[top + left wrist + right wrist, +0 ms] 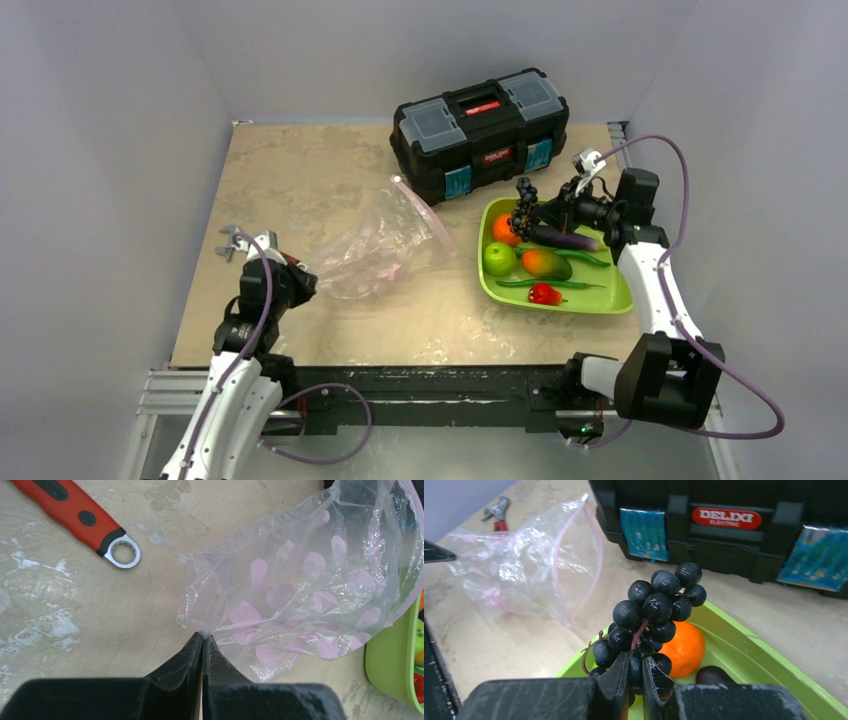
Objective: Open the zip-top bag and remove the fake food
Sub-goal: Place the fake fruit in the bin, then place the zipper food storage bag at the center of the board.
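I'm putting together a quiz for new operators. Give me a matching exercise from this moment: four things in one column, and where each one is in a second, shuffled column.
Things:
1. grapes
2. zip-top bag
3. wrench
4. orange

Places:
A. lying in the green tray
B. held in the right gripper
C. lying free on the table
D. corner pinched by the left gripper

Pairs: 1-B, 2-D, 3-C, 4-A
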Tool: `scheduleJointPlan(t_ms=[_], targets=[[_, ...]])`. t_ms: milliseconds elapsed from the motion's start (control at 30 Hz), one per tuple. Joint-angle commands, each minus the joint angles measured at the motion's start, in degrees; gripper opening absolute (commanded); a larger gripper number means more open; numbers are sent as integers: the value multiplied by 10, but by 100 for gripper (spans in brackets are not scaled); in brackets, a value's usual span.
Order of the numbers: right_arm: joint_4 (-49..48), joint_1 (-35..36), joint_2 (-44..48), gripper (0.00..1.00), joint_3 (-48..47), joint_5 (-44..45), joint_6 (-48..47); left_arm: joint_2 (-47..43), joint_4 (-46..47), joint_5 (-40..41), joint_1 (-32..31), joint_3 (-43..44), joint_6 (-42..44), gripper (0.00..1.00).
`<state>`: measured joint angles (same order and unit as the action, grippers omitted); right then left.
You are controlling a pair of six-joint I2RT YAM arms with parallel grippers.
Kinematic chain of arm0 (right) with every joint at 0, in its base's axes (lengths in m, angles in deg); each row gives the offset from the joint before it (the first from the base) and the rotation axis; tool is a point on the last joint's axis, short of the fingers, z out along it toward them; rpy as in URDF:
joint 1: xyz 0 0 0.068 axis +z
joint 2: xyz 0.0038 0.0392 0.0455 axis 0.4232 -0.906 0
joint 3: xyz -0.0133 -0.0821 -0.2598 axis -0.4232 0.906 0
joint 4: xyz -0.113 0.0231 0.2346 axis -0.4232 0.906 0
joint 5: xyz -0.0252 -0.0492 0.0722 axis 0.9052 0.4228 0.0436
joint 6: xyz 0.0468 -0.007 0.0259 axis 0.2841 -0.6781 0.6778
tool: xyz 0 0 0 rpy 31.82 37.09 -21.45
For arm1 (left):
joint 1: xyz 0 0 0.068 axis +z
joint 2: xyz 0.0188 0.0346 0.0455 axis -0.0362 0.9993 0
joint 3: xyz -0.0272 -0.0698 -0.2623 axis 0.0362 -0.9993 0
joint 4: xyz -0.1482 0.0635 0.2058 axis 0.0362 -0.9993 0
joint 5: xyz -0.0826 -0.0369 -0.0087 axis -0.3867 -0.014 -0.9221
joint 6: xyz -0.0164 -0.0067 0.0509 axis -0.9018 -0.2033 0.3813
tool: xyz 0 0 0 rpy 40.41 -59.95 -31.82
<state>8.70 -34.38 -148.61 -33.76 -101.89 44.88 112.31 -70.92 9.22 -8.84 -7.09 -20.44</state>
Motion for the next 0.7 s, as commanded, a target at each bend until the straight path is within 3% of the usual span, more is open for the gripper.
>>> scheduleJointPlan(t_ms=[0, 267, 467, 667], targets=[[16, -9, 17, 0, -24, 67, -32, -6, -22, 51, 4, 34, -8, 0], [32, -28, 0, 2, -30, 123, -38, 22, -44, 92, 4, 69, -20, 2], [51, -37, -37, 14, -42, 161, -45, 41, -63, 124, 4, 100, -31, 26], [60, -41, -48, 37, -44, 196, -50, 21, -81, 128, 4, 121, -27, 53]])
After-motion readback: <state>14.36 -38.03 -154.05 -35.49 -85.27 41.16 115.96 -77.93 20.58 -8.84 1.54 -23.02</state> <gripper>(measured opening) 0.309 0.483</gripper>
